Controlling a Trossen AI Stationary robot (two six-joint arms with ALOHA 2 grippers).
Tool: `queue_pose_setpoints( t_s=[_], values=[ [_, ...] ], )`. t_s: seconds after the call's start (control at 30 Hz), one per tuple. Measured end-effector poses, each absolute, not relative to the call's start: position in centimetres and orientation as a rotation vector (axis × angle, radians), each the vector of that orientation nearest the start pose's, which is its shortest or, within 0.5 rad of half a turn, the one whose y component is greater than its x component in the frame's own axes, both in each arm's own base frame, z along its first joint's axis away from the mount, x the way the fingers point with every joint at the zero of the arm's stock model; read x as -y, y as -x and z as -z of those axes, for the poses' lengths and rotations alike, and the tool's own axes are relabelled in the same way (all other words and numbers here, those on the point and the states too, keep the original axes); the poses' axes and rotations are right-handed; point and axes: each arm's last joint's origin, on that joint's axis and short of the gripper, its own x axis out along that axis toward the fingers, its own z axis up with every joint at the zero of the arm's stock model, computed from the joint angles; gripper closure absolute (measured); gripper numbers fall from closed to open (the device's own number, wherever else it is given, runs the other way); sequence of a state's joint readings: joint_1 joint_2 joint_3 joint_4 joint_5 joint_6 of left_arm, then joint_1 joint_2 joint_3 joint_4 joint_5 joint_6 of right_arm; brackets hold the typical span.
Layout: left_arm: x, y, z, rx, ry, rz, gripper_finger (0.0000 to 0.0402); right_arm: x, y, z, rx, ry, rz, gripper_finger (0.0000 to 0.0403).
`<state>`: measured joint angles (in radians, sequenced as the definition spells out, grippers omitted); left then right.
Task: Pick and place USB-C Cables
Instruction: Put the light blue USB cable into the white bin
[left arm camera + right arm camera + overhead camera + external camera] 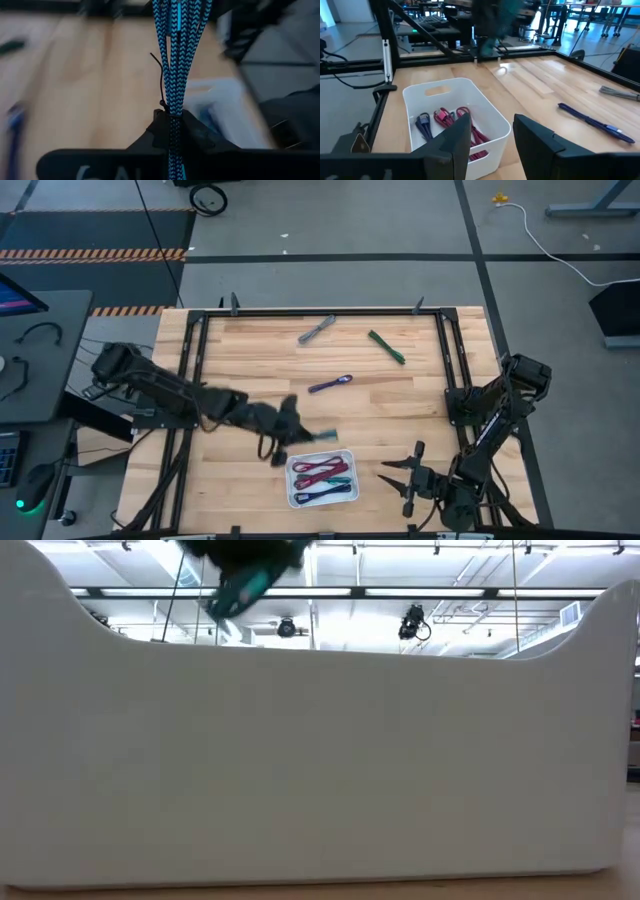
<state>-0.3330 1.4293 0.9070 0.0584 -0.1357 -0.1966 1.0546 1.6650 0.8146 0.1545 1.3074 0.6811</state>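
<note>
My left gripper (298,436) reaches from the table's left to just beyond the far rim of the white bin (349,456) and is shut on a teal braided USB-C cable (325,437). In the low view this cable (238,592) shows above the bin wall (320,760). Inside the bin lie magenta cables (451,119), a purple one (423,123) and a teal one (338,480). On the bare wood lie a grey cable (316,330), a green cable (386,346) and a purple cable (330,384). My right gripper (397,476) waits open at the bin's right side. My left gripper (172,127) pinches the teal cable bundle between its two fingers at one end (173,114), right beside a thin black tie (162,95). The strands run straight on from the fingertips, along the fingers. The cable is lifted clear of the table, higher than the bin's rim.
A black frame (195,350) borders the wooden table on its left, far and right sides. The right arm's base (500,395) stands at the right edge. Bare wood lies between the bin and the loose cables. A long white cord (545,245) runs on the floor beyond.
</note>
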Motion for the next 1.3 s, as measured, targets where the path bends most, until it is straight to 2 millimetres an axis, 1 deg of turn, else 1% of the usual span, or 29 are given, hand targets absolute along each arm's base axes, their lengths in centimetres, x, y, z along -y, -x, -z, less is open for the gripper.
queue_pose_setpoints(
  t_s=[0.07,0.13,0.23,0.33,0.4,0.47,0.6,0.67,0.77,0.87,0.93,1.0,1.13,1.3],
  values=[
    [11.7,-30.0,-25.1,-0.385,0.064,0.214,0.0377,-25.5,-17.8,-17.4,-0.171,-0.025,0.309,0.025],
    [13.2,-30.4,-24.8,-0.318,0.052,0.262,0.0377,-25.4,-17.9,-17.4,-0.173,-0.013,0.31,0.025],
    [14.5,-31.1,-23.8,-0.289,0.068,0.291,0.0377,-25.4,-18.0,-17.4,-0.174,-0.01,0.311,0.025],
    [14.8,-32.1,-21.6,-0.355,0.1,0.247,0.0377,-25.4,-18.0,-17.4,-0.174,-0.012,0.31,0.025],
    [15.1,-32.9,-20.8,-0.405,0.103,0.196,0.0377,-25.4,-18.0,-17.4,-0.176,-0.014,0.306,0.025],
    [15.4,-33.9,-20.7,-0.452,0.093,0.142,0.0377,-25.4,-18.0,-17.4,-0.177,-0.014,0.306,0.025],
    [16.2,-35.9,-21.0,-0.612,0.078,0.02,0.0377,-25.4,-18.0,-17.4,-0.177,-0.015,0.305,0.025],
    [16.8,-36.8,-21.6,-0.68,0.087,-0.008,0.0375,-25.4,-18.0,-17.4,-0.177,-0.017,0.306,0.025],
    [17.7,-37.5,-22.4,-0.785,0.082,-0.043,0.037,-25.4,-18.0,-17.4,-0.176,-0.02,0.305,0.025],
    [18.5,-37.4,-22.5,-0.884,0.044,-0.053,0.0371,-25.4,-18.0,-17.4,-0.175,-0.025,0.304,0.025],
    [19.0,-37.3,-22.3,-0.901,0.061,-0.051,0.0373,-25.4,-18.0,-17.4,-0.175,-0.023,0.304,0.025],
    [19.2,-36.9,-21.9,-0.935,0.084,-0.055,0.0371,-25.4,-18.0,-17.4,-0.175,-0.025,0.304,0.025],
    [19.0,-36.4,-21.2,-0.986,0.105,-0.09,0.0366,-25.4,-18.0,-17.4,-0.175,-0.021,0.304,0.025],
    [18.6,-36.3,-21.1,-0.998,0.102,-0.115,0.0367,-25.4,-18.0,-17.4,-0.176,-0.019,0.303,0.025]
  ],
)
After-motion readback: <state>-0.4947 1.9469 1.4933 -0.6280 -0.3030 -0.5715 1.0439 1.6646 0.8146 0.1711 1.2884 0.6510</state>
